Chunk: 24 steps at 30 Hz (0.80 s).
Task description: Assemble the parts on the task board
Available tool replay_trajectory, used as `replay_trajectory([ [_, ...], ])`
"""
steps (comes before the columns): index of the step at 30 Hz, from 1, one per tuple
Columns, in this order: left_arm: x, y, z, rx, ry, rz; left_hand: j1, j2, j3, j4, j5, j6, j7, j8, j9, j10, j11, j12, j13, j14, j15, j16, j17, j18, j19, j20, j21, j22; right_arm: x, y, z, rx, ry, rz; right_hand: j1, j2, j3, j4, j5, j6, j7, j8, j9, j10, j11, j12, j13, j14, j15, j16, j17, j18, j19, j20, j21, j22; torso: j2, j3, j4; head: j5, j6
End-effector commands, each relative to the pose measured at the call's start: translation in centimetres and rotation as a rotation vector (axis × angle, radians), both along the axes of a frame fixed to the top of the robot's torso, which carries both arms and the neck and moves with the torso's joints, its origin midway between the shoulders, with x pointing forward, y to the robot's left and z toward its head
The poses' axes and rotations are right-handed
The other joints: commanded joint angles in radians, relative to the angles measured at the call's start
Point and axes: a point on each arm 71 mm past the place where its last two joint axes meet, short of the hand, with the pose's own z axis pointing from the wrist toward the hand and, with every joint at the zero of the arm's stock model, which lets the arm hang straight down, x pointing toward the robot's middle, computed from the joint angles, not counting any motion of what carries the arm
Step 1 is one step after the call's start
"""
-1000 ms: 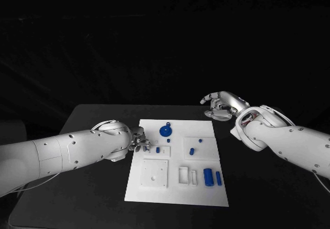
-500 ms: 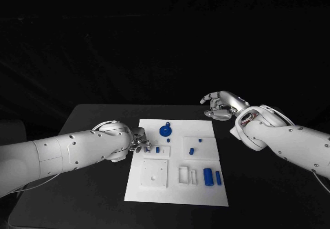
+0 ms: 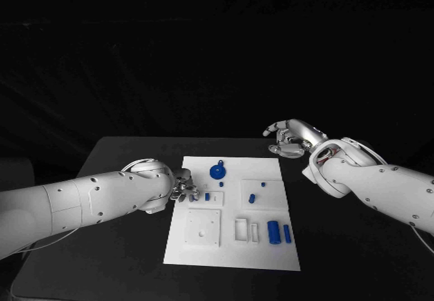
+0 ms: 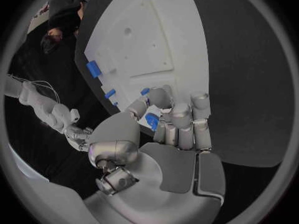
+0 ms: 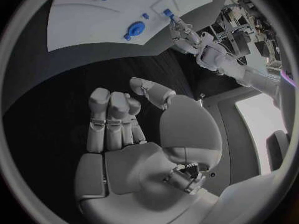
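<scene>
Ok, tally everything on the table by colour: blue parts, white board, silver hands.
Blue parts: 8 (7 on the board, 1 held by the left hand)
White task board: 1
Silver hands: 2, counting the right hand
Total: 11

A robotics lab: a black table (image 3: 127, 157) against black drapes, with equipment racks (image 5: 246, 22) at two o'clock in the right wrist view.

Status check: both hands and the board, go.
Left robot hand pinching a small blue part at the task board's left edge. Right robot hand holds nothing, fingers curled, beyond the board's far right corner. Nothing in the way.
</scene>
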Motion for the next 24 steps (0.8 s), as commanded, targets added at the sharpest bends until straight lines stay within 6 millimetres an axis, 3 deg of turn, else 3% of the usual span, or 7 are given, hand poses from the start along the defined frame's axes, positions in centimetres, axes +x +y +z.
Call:
replay_trajectory([
  [1,-0.11,-0.18,-0.07,-0.005,0.017,-0.018,0.01,0.001,0.033,-0.004,0.003,0.074,-0.054,0.003,0.002,-0.003,-0.007,0.005,-0.002,0.027,-0.034,0.005,0.001,0.0,0.007,-0.117,0.004,0.016,-0.02,0.12,0.05,-0.001,-0.002,0.011,0.001,-0.006,0.007,0.001,0.006,-0.002,0.008,0.005,0.002,0.0,0.006,-0.003,0.001,-0.002,0.006,0.004,-0.001,0.032,0.001,-0.005,0.006,0.019,0.0,0.0006,0.0002,0.0,0.0],
  [24,0.11,0.15,-0.4,-0.016,-0.019,0.003,0.012,0.002,0.035,-0.003,-0.002,0.074,-0.054,0.0,0.001,-0.004,-0.007,0.006,-0.004,0.026,-0.033,0.004,0.001,0.0,0.007,-0.116,0.004,0.016,0.03,0.12,0.02,-0.001,-0.001,0.01,0.001,-0.006,0.006,0.002,0.006,-0.003,0.008,0.005,0.002,0.0,0.006,-0.004,0.002,-0.002,0.007,0.004,-0.002,0.032,0.001,-0.005,0.006,0.019,0.0,0.0007,-0.0006,-0.004,-0.003],
])
